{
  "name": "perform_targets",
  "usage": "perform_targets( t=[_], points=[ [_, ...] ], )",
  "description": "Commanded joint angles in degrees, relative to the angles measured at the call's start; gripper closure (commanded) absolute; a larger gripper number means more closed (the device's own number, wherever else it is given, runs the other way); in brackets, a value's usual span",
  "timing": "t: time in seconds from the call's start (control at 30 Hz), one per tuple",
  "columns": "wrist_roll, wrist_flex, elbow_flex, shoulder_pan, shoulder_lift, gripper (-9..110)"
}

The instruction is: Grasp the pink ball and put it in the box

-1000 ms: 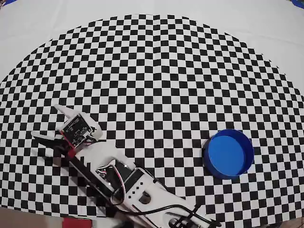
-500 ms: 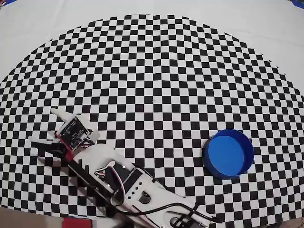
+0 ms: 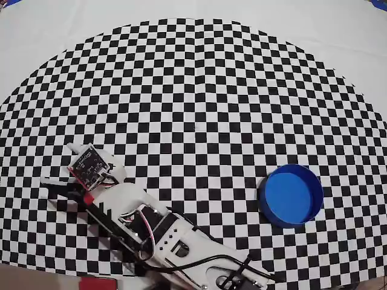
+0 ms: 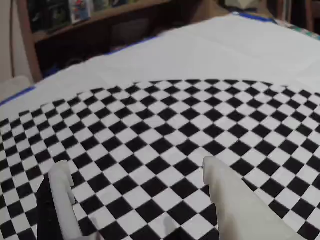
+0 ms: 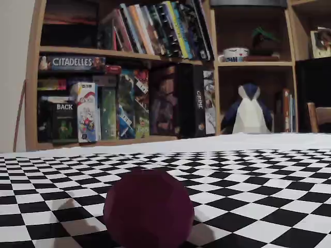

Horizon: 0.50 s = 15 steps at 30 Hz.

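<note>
Blue box (image 3: 291,195) bare inside; pink ball (image 5: 148,208) out on the checkered cloth (image 3: 199,96), not in it.

In the overhead view the round box sits at the right of the cloth, its rim and empty blue inside showing, well apart from the arm (image 3: 151,232) at lower left. The ball shows only in the fixed view, close to the lens, resting on the checkers in front of a bookshelf (image 5: 124,72); it cannot be made out from above. In the wrist view the gripper (image 4: 135,172) is part open, its two fingers apart with nothing but cloth between them. Compared with a second ago, the gripper head has drawn back slightly toward the lower left and turned, while the box has not moved.
</note>
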Motion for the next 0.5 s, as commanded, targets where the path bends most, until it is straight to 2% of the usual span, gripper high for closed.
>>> perform_targets(
  t=[0.0, 0.47],
  points=[
    [-0.5, -0.8, 0.4, -0.3, -1.5, 71],
    [-1.9, -0.3, 0.4, 0.1, -8.0, 71]
  ],
)
